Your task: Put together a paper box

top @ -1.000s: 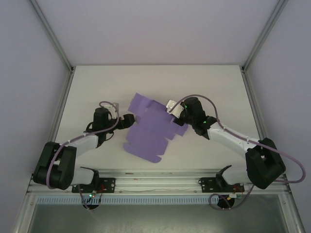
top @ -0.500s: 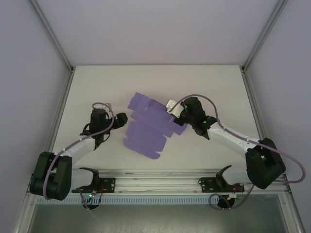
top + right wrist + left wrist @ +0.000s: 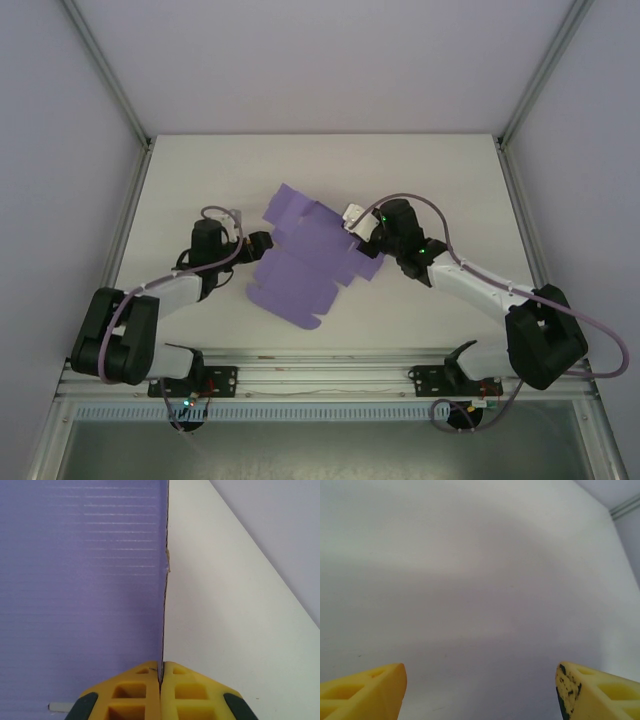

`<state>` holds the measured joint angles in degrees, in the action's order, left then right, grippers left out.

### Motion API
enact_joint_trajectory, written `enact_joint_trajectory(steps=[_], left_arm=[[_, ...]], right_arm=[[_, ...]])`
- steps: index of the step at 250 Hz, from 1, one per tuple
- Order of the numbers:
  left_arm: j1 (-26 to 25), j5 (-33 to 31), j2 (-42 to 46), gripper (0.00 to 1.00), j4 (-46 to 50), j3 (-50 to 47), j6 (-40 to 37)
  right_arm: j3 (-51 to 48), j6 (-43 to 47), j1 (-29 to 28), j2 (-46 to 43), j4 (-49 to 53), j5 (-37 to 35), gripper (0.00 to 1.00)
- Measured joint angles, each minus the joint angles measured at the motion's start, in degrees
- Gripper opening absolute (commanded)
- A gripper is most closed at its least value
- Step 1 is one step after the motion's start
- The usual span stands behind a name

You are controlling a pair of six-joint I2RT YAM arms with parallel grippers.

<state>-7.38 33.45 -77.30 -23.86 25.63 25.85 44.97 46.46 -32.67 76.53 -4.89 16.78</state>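
Observation:
The paper box [image 3: 300, 258] is a flat purple die-cut sheet with flaps, lying mid-table between both arms. My right gripper [image 3: 366, 248] is at the sheet's right edge. In the right wrist view its yellow fingers [image 3: 135, 690] are pressed together on the sheet's thin edge, the purple face [image 3: 80, 580] rising to the left of the right gripper [image 3: 160, 672]. My left gripper [image 3: 262, 243] sits at the sheet's left edge. In the left wrist view the left gripper [image 3: 480, 690] is open, with its yellow fingertips [image 3: 375, 687] far apart and bare white table between them.
The white table [image 3: 200, 180] is ringed by grey enclosure walls and metal frame posts [image 3: 110, 70]. A rail [image 3: 320, 375] with both arm bases runs along the near edge. Cables loop off both wrists.
My left gripper drew back to the left, then returned to the sheet's left edge, its jaws slightly narrower. The sheet shifted a little to the left. The right gripper kept its grip.

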Motion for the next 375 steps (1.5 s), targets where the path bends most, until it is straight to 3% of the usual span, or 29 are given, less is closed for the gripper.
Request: enact_joint_trajectory(steps=[139, 210, 266, 281, 338, 375], left_arm=[[-0.39, 6.34, 6.45, 0.80, -1.53, -2.03, -1.79], [-5.46, 8.39, 0.39, 0.72, -2.80, -0.39, -3.15], [-6.03, 8.04, -2.23, 0.74, -3.65, 0.96, -3.45], [-6.03, 6.71, -1.36, 0.81, -2.71, 0.96, -3.48], [-5.55, -7.28, 11.43, 0.85, 7.26, 0.96, -4.96], [-1.99, -15.67, 18.56, 0.86, 13.18, 0.96, -4.96]], right_arm=[[0.04, -0.04, 0.09, 1.40, -0.09, -1.70, 0.00], [0.44, -1.07, 0.09, 2.49, -0.52, 0.50, 0.00], [0.90, -1.31, 0.09, 2.51, -0.50, 1.05, 0.00], [0.90, -1.31, 0.09, 2.51, -0.52, 1.07, 0.00], [0.90, -1.33, 0.09, 2.51, -0.50, 1.05, 0.00], [0.90, -1.46, 0.09, 2.51, -0.52, 1.05, 0.00]])
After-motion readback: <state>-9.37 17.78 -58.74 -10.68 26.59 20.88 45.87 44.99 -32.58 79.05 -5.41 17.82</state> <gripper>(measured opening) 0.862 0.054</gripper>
